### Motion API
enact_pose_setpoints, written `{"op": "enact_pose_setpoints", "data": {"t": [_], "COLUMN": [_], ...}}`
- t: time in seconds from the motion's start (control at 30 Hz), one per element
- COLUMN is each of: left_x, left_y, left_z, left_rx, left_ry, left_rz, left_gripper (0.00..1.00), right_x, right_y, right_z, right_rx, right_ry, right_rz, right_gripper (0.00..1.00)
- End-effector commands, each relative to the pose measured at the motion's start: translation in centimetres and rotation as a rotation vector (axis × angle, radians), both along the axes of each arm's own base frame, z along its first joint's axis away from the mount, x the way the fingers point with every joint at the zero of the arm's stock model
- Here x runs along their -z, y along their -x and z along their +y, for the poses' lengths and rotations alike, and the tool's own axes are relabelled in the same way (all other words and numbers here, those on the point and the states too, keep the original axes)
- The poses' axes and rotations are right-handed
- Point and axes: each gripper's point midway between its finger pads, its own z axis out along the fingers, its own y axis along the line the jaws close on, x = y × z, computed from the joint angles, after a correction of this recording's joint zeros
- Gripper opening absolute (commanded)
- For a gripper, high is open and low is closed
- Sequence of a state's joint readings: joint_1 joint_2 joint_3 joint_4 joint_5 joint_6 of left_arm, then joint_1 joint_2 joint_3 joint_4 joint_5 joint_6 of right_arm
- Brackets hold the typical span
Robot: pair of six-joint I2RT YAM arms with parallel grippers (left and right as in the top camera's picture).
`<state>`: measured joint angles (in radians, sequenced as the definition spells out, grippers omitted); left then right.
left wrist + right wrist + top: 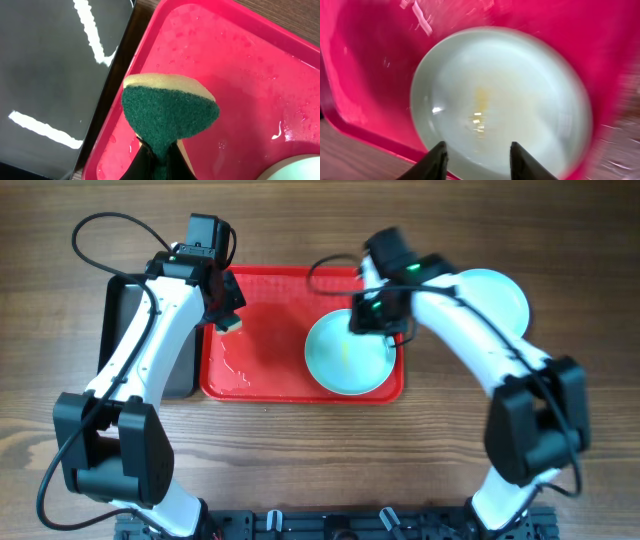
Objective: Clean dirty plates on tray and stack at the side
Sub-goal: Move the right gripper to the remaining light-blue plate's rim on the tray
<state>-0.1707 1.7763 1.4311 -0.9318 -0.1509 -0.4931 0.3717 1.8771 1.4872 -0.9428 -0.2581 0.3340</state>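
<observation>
My left gripper [157,165] clamped sponge [167,112] at tray's [260,385] left edge; right gripper [477,150] gaped over stained plate [500,100]. Next, I judged: steady it, scrub.

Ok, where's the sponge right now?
Overhead, the sponge is pinched in the left claw above the left end of the red tray, next to the black tray; the plate lies at its right end.

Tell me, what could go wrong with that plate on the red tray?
The plate sits under the open right gripper, and the tray looks wet, so a grab at its rim might slip.
A yellowish smear shows on the plate, while the left gripper holds the sponge at the tray's other end; the plate might get stacked dirty.
</observation>
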Motion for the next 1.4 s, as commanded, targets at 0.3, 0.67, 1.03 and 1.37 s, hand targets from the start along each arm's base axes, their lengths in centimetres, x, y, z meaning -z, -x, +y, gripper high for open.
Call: {"op": "enact_pose_setpoints", "data": {"t": [0.3, 0.67, 1.03, 1.37], "left_x": [0.4, 0.4, 0.4, 0.4], "left_y": [0.0, 0.0, 0.0, -0.2], "left_z": [0.1, 0.1, 0.1, 0.1], "left_rx": [-0.02, -0.02, -0.02, -0.02], "left_ry": [0.009, 0.009, 0.009, 0.011], "left_rz": [0.006, 0.006, 0.006, -0.005], "left_gripper": [0.04, 0.04, 0.04, 0.04], "right_x": [5.6, 7.8, 7.7, 9.2], "right_y": [1.2, 1.6, 0.8, 2.3], "right_z": [-6.3, -5.8, -6.6, -4.3], "right_rx": [-0.005, -0.045, -0.019, -0.076], "right_ry": [0.24, 0.205, 0.258, 0.197], "right_rz": [-0.019, -0.05, -0.084, -0.022], "right_gripper": [0.47, 0.46, 0.36, 0.35]}}
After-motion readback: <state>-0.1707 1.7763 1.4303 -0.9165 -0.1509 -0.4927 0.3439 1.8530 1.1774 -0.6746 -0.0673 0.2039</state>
